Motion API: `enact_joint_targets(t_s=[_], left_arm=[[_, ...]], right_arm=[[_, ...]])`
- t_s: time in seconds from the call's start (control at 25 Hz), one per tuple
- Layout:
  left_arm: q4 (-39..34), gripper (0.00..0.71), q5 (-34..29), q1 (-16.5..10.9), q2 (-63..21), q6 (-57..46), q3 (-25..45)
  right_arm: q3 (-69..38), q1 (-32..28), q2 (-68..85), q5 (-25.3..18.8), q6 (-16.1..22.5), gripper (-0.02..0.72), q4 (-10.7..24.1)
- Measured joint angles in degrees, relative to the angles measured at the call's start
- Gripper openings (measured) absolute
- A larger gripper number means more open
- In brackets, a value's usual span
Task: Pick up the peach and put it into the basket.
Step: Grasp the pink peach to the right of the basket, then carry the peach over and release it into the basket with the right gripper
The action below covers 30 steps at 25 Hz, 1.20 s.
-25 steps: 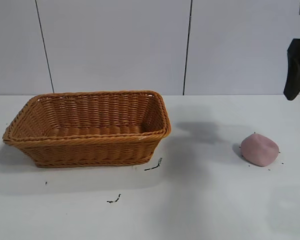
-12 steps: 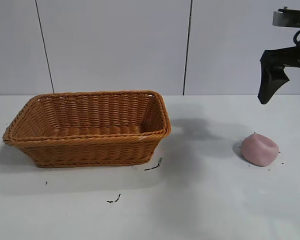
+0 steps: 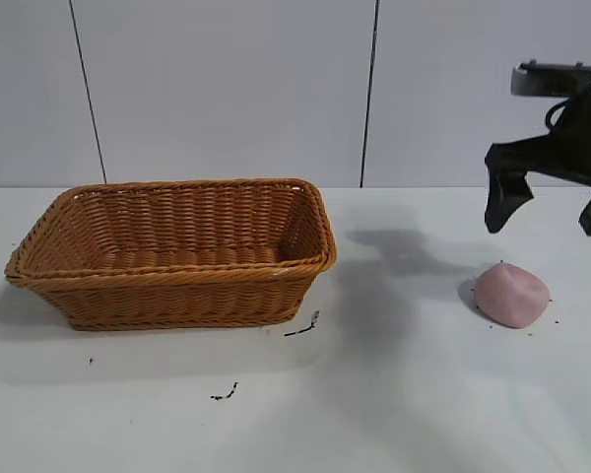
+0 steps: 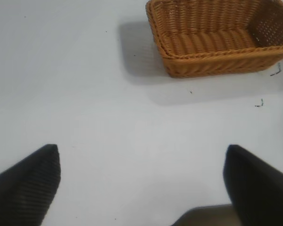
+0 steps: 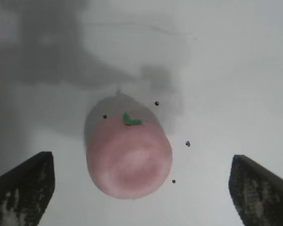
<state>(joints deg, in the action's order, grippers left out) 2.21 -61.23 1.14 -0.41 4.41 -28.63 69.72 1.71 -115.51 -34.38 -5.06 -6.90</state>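
Right end effector (image 3: 550,205): released, fingers spread wide; suspended above the table (image 3: 404,394) at the right side of the exterior view, over the peach and clear of it.
Right end effector, wrist view (image 5: 141,188): the peach lies between the two fingertips (image 5: 26,186), touching neither.
Left end effector (image 4: 141,181): released, fingers wide apart; hangs over bare table, well apart from the basket; not seen in the exterior view.
Peach (image 3: 511,294): rests on the table at the right, well apart from the basket; dull pink, rounded, with a small green mark (image 5: 131,119) on its upper surface.
Basket (image 3: 172,251): orange-brown wicker, upright on the left half of the table; nothing visible inside.
Surroundings: black scuff marks (image 3: 303,326) on the table just in front of the basket's right corner; small dark specks (image 5: 187,143) around the peach.
Obstructions: none between peach and basket; open table surface only.
Backdrop: pale panelled wall (image 3: 227,89) behind the table.
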Motion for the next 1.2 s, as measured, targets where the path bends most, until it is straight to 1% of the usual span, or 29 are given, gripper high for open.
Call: enact_joint_targets(t_s=[0.4,0.44,0.48,0.52,0.56,0.64,0.68,0.76,0.8,0.96,1.2], left_arm=[[0.0,0.692,0.0,0.0,0.0,0.0,0.0],[0.0,0.692,0.0,0.0,0.0,0.0,0.0],[0.0,0.692,0.0,0.0,0.0,0.0,0.0],[0.0,0.692,0.0,0.0,0.0,0.0,0.0],[0.0,0.692,0.0,0.0,0.0,0.0,0.0],[0.0,0.692,0.0,0.0,0.0,0.0,0.0],[0.0,0.692,0.0,0.0,0.0,0.0,0.0],[0.0,0.692,0.0,0.0,0.0,0.0,0.0],[0.0,0.692,0.0,0.0,0.0,0.0,0.0],[0.0,0.692,0.0,0.0,0.0,0.0,0.0],[0.0,0.692,0.0,0.0,0.0,0.0,0.0]], right_arm=[[0.0,0.0,-2.09,0.5,-1.07,0.683,-0.44],[0.0,0.0,-2.09,0.42,-1.13,0.65,-0.49],[0.0,0.0,-2.09,0.31,-1.18,0.577,-0.69],[0.0,0.0,-2.09,0.01,-1.18,0.477,-0.82],[0.0,0.0,-2.09,-0.53,-1.18,0.36,-0.88],[0.0,0.0,-2.03,-1.36,-1.6,0.16,-0.98],[0.0,0.0,-1.73,-1.67,-2.07,0.105,-1.06],[0.29,0.0,-0.66,-2.46,-2.82,0.057,-1.06],[0.75,0.0,-0.08,-3.03,-2.95,0.046,-1.06],[5.32,0.0,3.51,-8.23,-2.85,0.028,-0.66],[19.31,0.51,6.85,-20.1,-0.71,0.025,-0.21]])
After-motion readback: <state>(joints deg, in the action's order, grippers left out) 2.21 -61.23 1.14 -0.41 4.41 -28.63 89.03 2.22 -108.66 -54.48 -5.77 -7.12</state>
